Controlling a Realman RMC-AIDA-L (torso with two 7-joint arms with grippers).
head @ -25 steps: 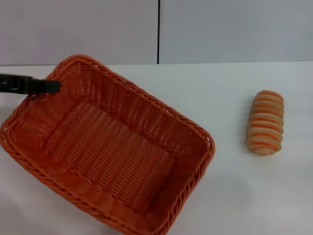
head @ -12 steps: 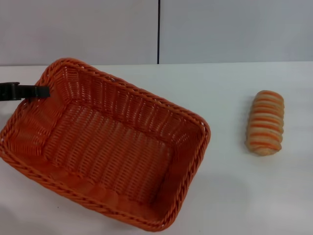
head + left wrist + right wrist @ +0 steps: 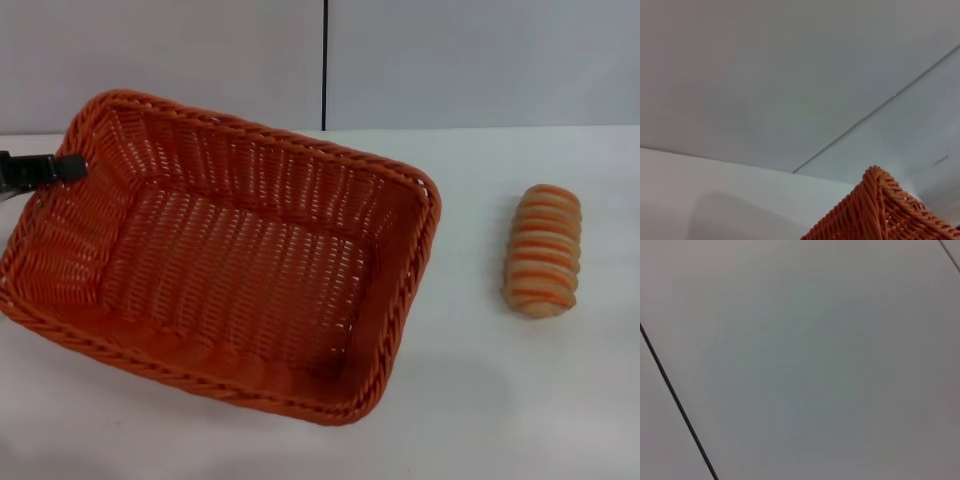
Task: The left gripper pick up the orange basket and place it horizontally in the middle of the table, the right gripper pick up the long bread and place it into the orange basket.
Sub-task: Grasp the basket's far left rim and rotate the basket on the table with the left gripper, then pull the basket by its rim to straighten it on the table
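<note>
The orange basket (image 3: 240, 265) lies empty on the left half of the white table (image 3: 520, 400), its long side slanting down to the right across the head view. My left gripper (image 3: 72, 167) reaches in from the left edge and is shut on the basket's rim at its far left corner. A corner of the basket (image 3: 875, 210) also shows in the left wrist view. The long bread (image 3: 542, 250), tan with orange stripes, rests on the table to the right of the basket, well apart from it. The right gripper is out of view.
A grey wall with a dark vertical seam (image 3: 324, 65) stands behind the table's far edge. Bare tabletop lies between the basket and the bread and in front of both.
The left gripper has drawn back to the left and slightly up, swinging the basket with it; the basket has turned from a steep diagonal to a gentler slant. The bread has not moved.
</note>
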